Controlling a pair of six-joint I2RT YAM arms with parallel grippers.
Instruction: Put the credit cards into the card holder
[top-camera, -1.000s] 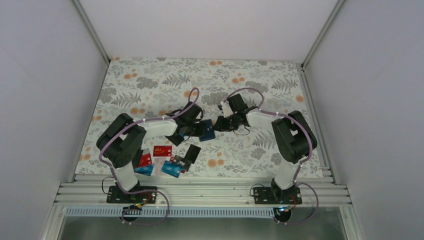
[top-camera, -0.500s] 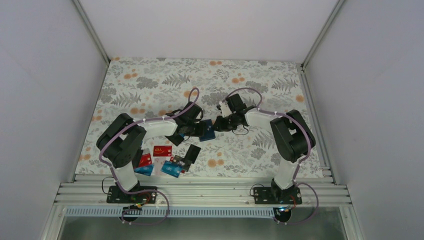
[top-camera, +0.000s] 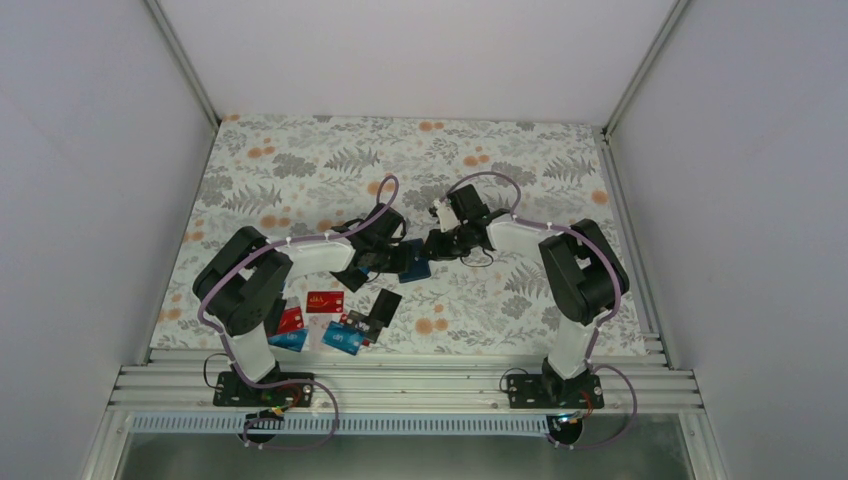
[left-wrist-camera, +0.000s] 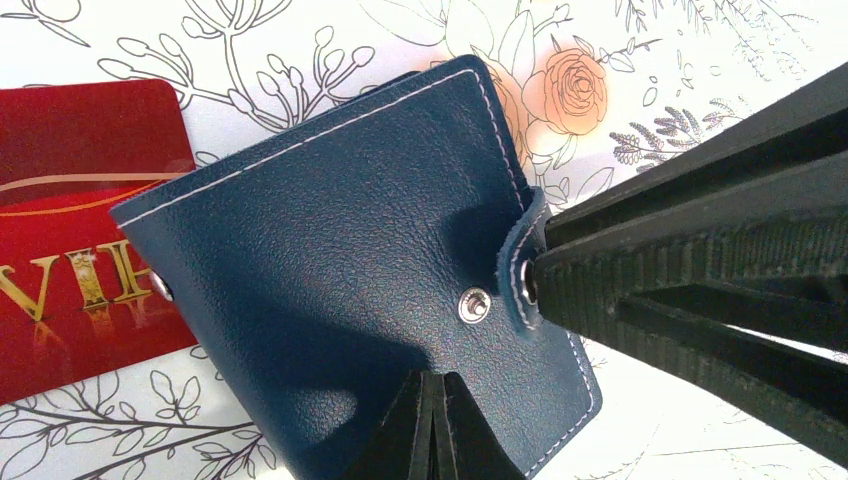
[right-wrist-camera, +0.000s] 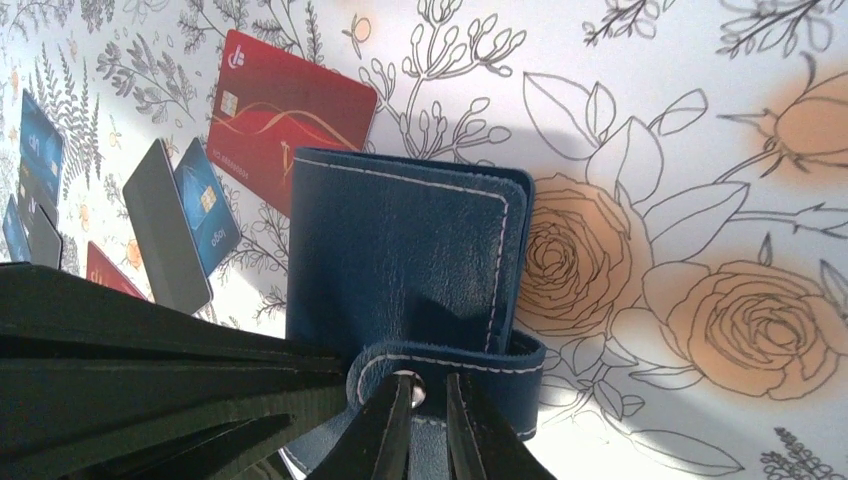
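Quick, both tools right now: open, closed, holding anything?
Left tool: closed, holding nothing, tips on the card holder.
Right tool: closed on the holder's snap tab.

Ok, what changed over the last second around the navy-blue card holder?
The right gripper shifted slightly left, tightening on the snap tab of the squarish navy-blue leather card holder. The shut left gripper stayed on it; the loose plastic cards did not move.

The left pincer (top-camera: 388, 262) and right pincer (top-camera: 436, 247) nearly meet tip to tip over the card holder (top-camera: 417, 268), leaving a small gap between them. A red card (left-wrist-camera: 80, 250) lies just beside the left pincer, partly under the holder. More credit cards (top-camera: 324, 302) litter the surface (top-camera: 300, 160) in front of it. Beyond both pincers the surface lies open.
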